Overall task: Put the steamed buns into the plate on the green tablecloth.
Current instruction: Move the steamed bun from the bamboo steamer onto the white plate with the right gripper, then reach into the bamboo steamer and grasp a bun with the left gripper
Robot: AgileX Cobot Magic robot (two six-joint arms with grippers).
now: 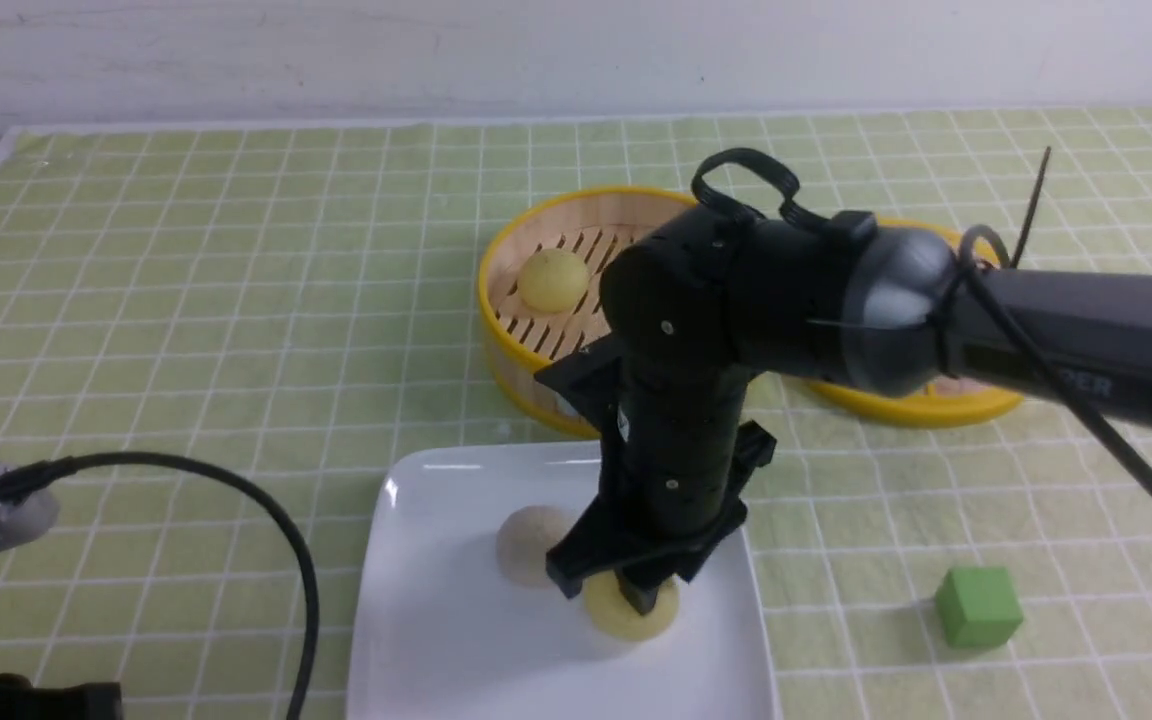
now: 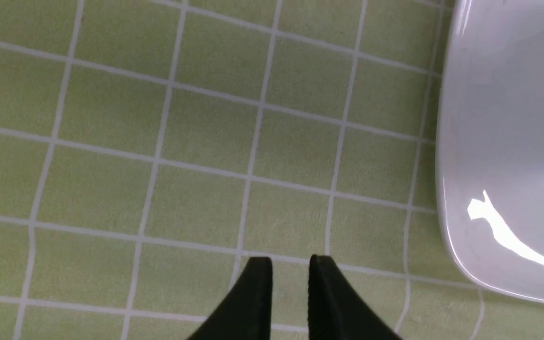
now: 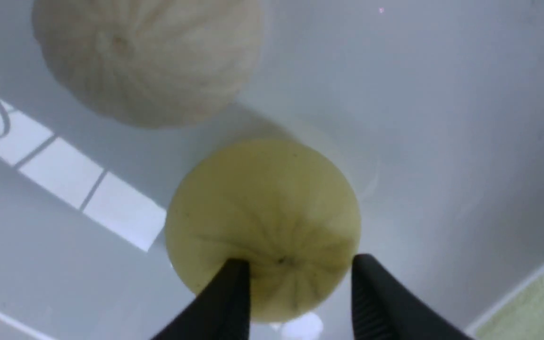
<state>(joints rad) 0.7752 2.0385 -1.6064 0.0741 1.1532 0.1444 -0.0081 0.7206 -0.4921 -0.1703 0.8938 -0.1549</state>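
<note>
One pale-yellow steamed bun (image 1: 654, 618) (image 3: 262, 208) rests on the white square plate (image 1: 436, 620) (image 3: 442, 118) on the green grid tablecloth (image 1: 186, 300). My right gripper (image 1: 636, 598) (image 3: 300, 262) points straight down over it. Its jaws are a little apart, with the fingertips (image 3: 236, 283) over the bun's top and dark dot. The second yellow bun (image 1: 551, 280) lies in the bamboo steamer basket (image 1: 506, 330). My left gripper (image 2: 291, 260) is partly open and empty, low over the cloth (image 2: 158, 141) beside the plate's corner (image 2: 489, 141).
A grey-beige bun (image 1: 528, 545) (image 3: 149, 56) lies on the plate beside the yellow one. The yellow-rimmed lid (image 1: 921, 408) lies behind my right arm. A green cube (image 1: 978, 605) sits on the cloth at the right. My left arm's cable (image 1: 266, 520) loops at the lower left.
</note>
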